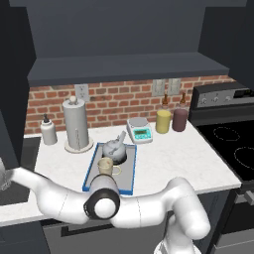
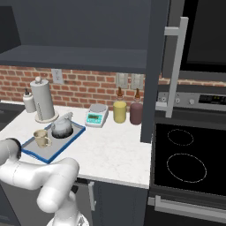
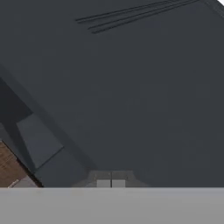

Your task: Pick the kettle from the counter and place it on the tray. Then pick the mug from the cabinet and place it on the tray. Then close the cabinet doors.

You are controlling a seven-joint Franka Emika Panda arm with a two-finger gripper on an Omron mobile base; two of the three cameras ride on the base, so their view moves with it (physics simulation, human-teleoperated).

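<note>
You have the white marble counter (image 1: 193, 149) carrying the blue-rimmed tray (image 1: 130, 174), a paper-towel cylinder (image 1: 76, 124), a soap bottle (image 1: 48, 130), a white scale (image 1: 139, 130) and 2 canisters, yellow (image 1: 163, 121) and maroon (image 1: 179, 119)

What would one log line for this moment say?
kettle: on tray | mug: on tray | cabinet door: open | gripper: shut, empty, facing dark panel

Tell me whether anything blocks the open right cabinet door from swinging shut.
Nothing visible does. The right cabinet door stands edge-on above the counter; the canisters sit below the cabinet, beneath the door's path.
</note>
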